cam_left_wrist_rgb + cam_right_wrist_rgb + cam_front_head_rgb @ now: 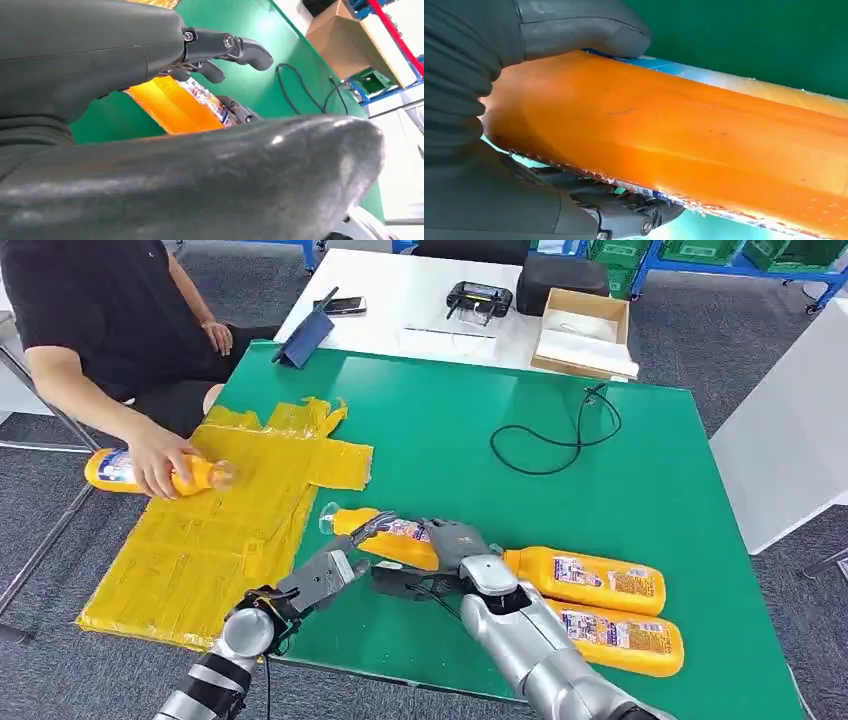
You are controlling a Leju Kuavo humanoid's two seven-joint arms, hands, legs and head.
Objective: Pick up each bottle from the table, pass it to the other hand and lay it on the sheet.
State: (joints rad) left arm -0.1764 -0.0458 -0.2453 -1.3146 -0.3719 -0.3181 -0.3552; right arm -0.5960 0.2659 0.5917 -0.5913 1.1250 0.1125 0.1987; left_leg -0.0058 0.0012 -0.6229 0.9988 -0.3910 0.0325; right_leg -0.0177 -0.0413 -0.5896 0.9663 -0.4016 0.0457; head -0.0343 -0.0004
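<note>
My right hand [458, 552] grips an orange bottle [385, 536] by its base end and holds it just above the green table [480, 440]. Thumb and fingers clamp that orange bottle [684, 135] from both sides. My left hand [335, 575] reaches in from the left, and its fingers [227, 47] spread over the bottle [175, 107] near the neck without closing on it. Two more orange bottles [585, 580] [622, 640] lie side by side at the front right. The yellow sheet [240, 540] covers the table's left part.
A seated person's hand [160, 465] holds another orange bottle [115, 470] at the sheet's left edge. A black cable [560, 435] loops on the green table behind. On the white table beyond are a cardboard box [585, 330], a controller [478, 298] and a phone [343, 306].
</note>
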